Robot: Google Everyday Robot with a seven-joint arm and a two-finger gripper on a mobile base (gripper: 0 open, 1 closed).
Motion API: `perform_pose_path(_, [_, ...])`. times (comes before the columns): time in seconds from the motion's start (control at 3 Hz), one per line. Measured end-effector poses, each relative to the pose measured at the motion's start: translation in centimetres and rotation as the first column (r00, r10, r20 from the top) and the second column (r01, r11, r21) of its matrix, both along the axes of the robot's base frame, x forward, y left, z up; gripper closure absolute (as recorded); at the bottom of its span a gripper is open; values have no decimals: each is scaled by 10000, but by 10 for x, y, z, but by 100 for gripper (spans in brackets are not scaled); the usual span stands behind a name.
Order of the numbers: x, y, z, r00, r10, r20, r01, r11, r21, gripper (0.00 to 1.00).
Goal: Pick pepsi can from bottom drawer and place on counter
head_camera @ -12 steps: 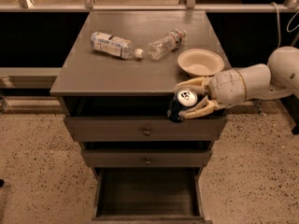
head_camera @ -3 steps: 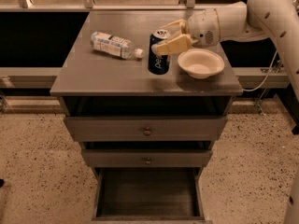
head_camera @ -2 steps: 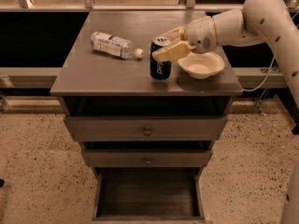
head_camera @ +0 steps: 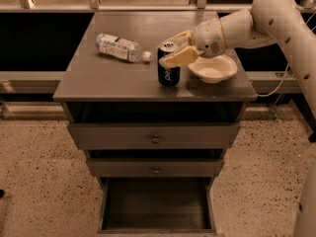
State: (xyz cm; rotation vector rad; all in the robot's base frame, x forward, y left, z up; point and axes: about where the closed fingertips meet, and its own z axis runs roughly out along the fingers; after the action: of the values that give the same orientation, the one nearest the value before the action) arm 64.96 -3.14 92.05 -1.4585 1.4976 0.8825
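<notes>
The pepsi can (head_camera: 169, 69) stands upright on the counter (head_camera: 108, 80), near the front edge and right of the middle. My gripper (head_camera: 171, 48) reaches in from the right and is opening around the can's upper part, one finger in front of it and one behind. The bottom drawer (head_camera: 156, 205) is pulled open below, and its dark floor shows nothing in it.
A clear plastic water bottle (head_camera: 120, 47) lies on its side to the left of the can. A white bowl (head_camera: 213, 69) sits just right of the can, under my wrist. The two upper knobbed drawers (head_camera: 155, 138) are slightly open. A speckled floor surrounds the cabinet.
The can was carried up from in front of the cabinet onto the counter. Over the last second it stayed in place, next to the bowl, with the gripper opening around it.
</notes>
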Motion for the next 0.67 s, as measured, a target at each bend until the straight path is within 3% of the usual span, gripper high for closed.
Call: perform_pose_path(0.67, [0, 6, -2, 9999, 95, -33, -95, 10000, 11, 1])
